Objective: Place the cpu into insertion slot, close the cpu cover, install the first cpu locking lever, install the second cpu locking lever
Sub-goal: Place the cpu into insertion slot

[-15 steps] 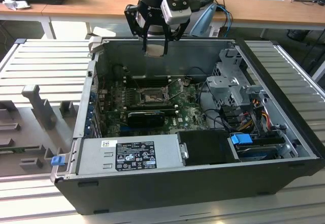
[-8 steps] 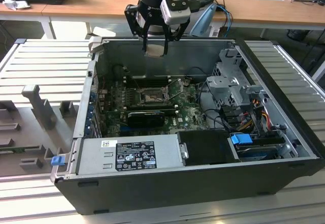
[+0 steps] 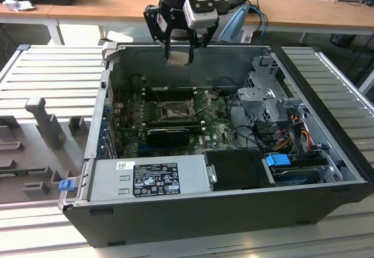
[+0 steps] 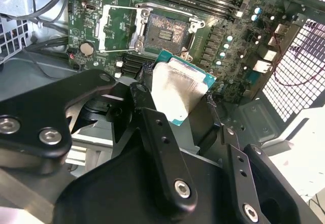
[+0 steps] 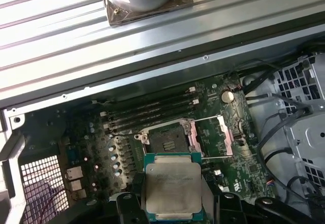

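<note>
End effector (image 3: 179, 50) closed on the cpu (image 5: 172, 186), gripping two opposite edges, high over the open computer case (image 3: 234, 202). Insertion slot (image 5: 165, 137) bare, well below; cpu cover (image 5: 216, 135) flipped open. Chip judged light, stiff, fragile: hold edges only

1. In the exterior view we look down at a slant from well back, over the near wall of the open computer case (image 3: 193, 211), taking in its whole interior.
2. In the first wrist view we sit close above the cpu (image 5: 171, 186), facing down onto the motherboard (image 5: 101, 148).
3. In the second wrist view we look past the gripper (image 4: 175, 89) from its opposite side, closer in.
4. All three views share the insertion slot (image 5: 165, 137); both wrist views share the cpu.
</note>
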